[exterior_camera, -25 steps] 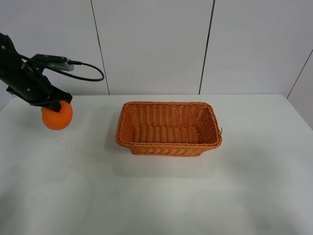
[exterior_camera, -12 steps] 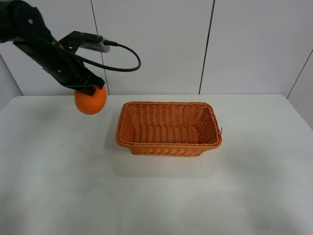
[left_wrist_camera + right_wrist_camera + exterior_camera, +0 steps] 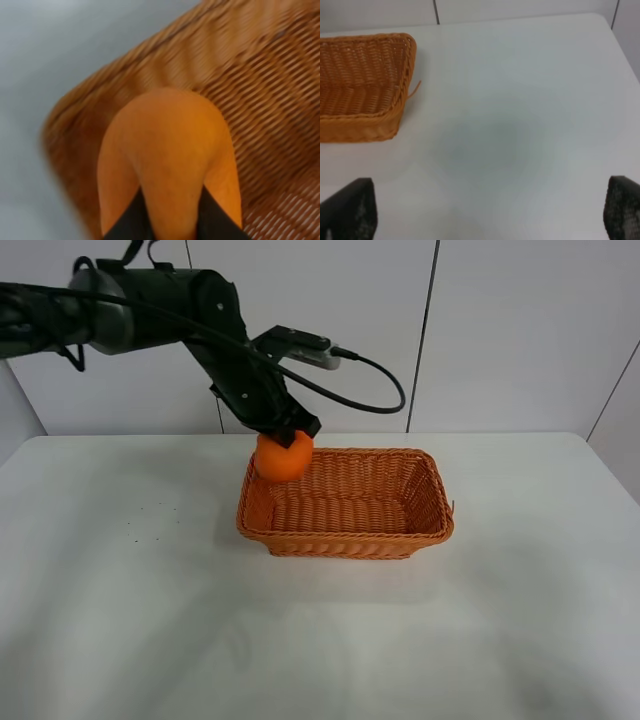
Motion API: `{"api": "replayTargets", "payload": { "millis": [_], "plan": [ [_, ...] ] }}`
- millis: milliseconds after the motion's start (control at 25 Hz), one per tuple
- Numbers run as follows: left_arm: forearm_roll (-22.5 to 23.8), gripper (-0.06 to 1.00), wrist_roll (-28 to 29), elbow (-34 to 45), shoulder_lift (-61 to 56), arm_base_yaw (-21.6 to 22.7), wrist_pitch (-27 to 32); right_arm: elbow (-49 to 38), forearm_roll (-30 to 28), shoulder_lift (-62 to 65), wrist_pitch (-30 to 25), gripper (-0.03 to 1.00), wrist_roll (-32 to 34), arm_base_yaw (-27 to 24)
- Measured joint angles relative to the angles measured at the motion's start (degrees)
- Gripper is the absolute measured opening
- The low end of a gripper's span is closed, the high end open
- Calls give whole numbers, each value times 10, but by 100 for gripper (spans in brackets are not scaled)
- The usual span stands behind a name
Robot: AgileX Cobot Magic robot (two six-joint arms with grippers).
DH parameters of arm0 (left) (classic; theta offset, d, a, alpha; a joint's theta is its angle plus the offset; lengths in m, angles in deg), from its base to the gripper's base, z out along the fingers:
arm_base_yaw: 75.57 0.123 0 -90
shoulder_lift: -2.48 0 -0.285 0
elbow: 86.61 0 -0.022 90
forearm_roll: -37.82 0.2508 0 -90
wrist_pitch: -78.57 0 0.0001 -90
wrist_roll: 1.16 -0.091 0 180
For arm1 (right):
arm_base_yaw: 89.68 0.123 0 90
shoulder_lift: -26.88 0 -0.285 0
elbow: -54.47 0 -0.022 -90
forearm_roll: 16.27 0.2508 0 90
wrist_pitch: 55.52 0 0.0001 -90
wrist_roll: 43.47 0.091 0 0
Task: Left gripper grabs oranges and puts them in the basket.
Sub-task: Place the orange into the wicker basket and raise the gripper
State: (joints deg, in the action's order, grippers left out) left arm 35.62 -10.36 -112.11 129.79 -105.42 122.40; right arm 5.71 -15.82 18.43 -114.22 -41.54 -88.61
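My left gripper point(image 3: 284, 436) is shut on the orange point(image 3: 282, 457) and holds it in the air over the far left corner of the wicker basket point(image 3: 420, 530). In the left wrist view the orange point(image 3: 167, 150) fills the middle, pinched between two black fingers point(image 3: 131, 220), with the basket's rim point(image 3: 125, 70) and woven floor below it. The right gripper point(image 3: 485, 210) shows only as two dark fingertips far apart, above bare table to the right of the basket point(image 3: 365, 85), with nothing between them.
The white table point(image 3: 150, 620) carries only the basket, in its middle. White wall panels point(image 3: 320, 330) stand behind it. A black cable point(image 3: 375, 390) loops from the left arm over the basket's far side.
My left arm has carried the orange up from the table's left side and to the right, to above the basket's far left corner. The basket has not moved.
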Motion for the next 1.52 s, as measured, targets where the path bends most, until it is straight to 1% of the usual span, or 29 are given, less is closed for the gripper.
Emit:
{"api": "replayTargets", "payload": {
  "millis": [200, 360, 840, 1040, 1400, 1440, 1480, 1520],
  "plan": [
    [-18, 19, 1, -80, 63, -31, 22, 0, 0, 0, 0, 69, 0, 0],
    [-23, 19, 1, -108, 94, -44, 32, 0, 0, 0, 0, 69, 0, 0],
    [-36, 19, 2, -114, 144, -50, 30, 0, 0, 0, 0, 69, 0, 0],
    [-50, 19, 2, -115, 165, -50, 29, 0, 0, 0, 0, 69, 0, 0],
    [-59, 19, 2, -115, 167, -50, 22, 0, 0, 0, 0, 69, 0, 0],
    [-59, 20, 2, -115, 167, -50, 22, 0, 0, 0, 0, 69, 0, 0],
    [-59, 23, 2, -115, 167, -50, 24, 0, 0, 0, 0, 69, 0, 0],
    [-59, 30, 2, -115, 167, -50, 27, 0, 0, 0, 0, 69, 0, 0]
  ]
}}
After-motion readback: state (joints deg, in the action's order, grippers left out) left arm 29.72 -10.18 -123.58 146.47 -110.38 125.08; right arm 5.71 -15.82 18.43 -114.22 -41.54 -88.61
